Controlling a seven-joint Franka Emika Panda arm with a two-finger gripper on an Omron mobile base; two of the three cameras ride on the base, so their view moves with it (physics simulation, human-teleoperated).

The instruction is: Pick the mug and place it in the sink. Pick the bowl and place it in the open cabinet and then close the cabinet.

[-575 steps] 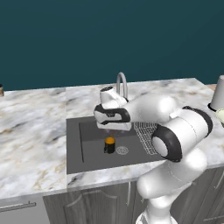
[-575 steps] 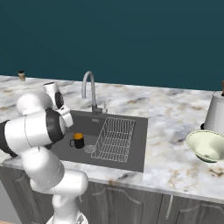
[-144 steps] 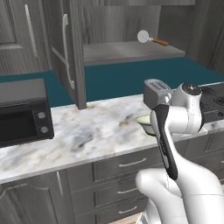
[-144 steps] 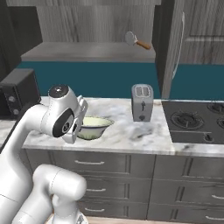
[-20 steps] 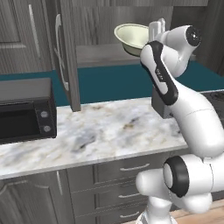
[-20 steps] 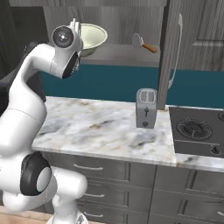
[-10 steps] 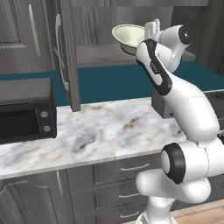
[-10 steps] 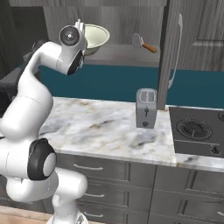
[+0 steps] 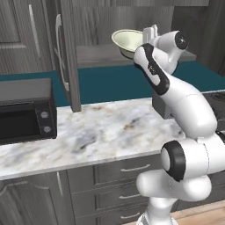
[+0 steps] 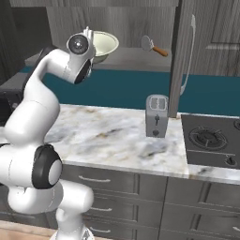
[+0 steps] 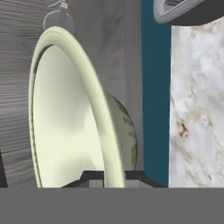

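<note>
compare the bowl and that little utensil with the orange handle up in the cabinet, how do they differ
The bowl is wide and cream-white; the utensil is small, a grey round head on an orange handle. The bowl is clamped at its rim by the gripper and held above the shelf; the utensil lies free on the shelf, further right. Both are in the open cabinet.

Marble counter [image 9: 105, 132]: microwave [image 9: 24, 110], toaster [image 10: 156, 115].

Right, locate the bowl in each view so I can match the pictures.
Left base view: bowl top centre, above the cabinet shelf.
Right base view: bowl upper left, over the same shelf.
Hand view: bowl edge-on, centre-left, rim between the pincer tips.
</note>
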